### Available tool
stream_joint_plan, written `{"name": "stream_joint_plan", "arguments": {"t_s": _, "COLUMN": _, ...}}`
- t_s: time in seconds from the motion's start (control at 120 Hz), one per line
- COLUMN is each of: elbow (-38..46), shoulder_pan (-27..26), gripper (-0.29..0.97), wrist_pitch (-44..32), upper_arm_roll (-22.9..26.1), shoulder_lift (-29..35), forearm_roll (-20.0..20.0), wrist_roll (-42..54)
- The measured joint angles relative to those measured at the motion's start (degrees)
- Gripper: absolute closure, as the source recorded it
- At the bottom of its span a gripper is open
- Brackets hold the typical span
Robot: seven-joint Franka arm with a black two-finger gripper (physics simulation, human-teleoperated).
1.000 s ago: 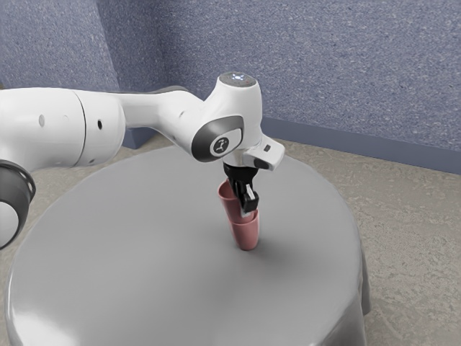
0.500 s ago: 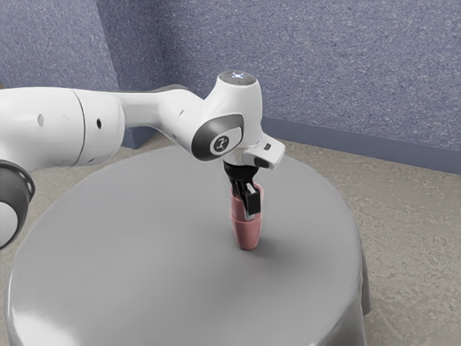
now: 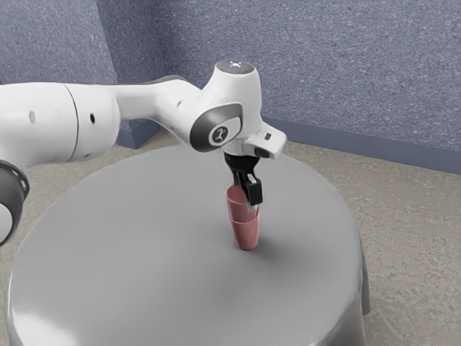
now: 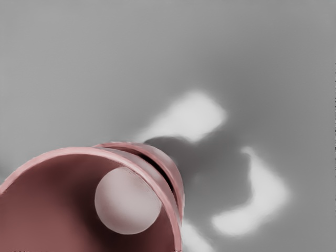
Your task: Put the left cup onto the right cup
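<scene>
- Blue speckled wall [image 3: 360,58] stands behind the scene, with beige carpeted floor [image 3: 414,223] below it.
- A round grey counter [image 3: 144,259] carries the two cups.
- The white robot arm [image 3: 144,115] comes in from the exterior view's left and bends down over the counter's middle.
- The pink tapered upper cup [image 3: 236,202] sits upright, nested inside the pink tapered lower cup [image 3: 246,234]. Together they form one stack standing on the counter.
- The upper cup's rim stands clear above the lower cup's rim.
- The black end effector [image 3: 251,204] hangs straight down over the stack, at the side of the upper cup's rim toward the exterior view's right. Its tip overlaps the cup wall.
- Whether the end effector grips the rim or has let go cannot be told from either view.
- The wrist view looks down into the upper cup [image 4: 52,210], showing its pale round bottom. The lower cup's rim [image 4: 172,169] appears just outside it, separated by a thin dark gap.
- The stack casts a dark shadow on the counter [image 4: 157,52] beside it.
</scene>
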State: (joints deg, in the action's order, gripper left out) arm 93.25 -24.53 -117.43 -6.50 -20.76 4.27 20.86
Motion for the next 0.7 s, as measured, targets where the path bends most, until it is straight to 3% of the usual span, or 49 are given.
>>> {"name": "stream_joint_plan", "arguments": {"t_s": 0.233, "elbow": -0.62, "shoulder_pan": 0.05, "gripper": 0.02, "wrist_pitch": 1.92, "upper_arm_roll": 0.0, "shoulder_lift": 2.62, "forearm_roll": -0.53, "wrist_roll": -0.57}}
{"name": "stream_joint_plan", "arguments": {"t_s": 0.7, "elbow": -2.93, "shoulder_pan": -0.21, "gripper": 0.01, "wrist_pitch": 17.04, "upper_arm_roll": -0.02, "shoulder_lift": 14.45, "forearm_roll": -2.85, "wrist_roll": -10.37}}
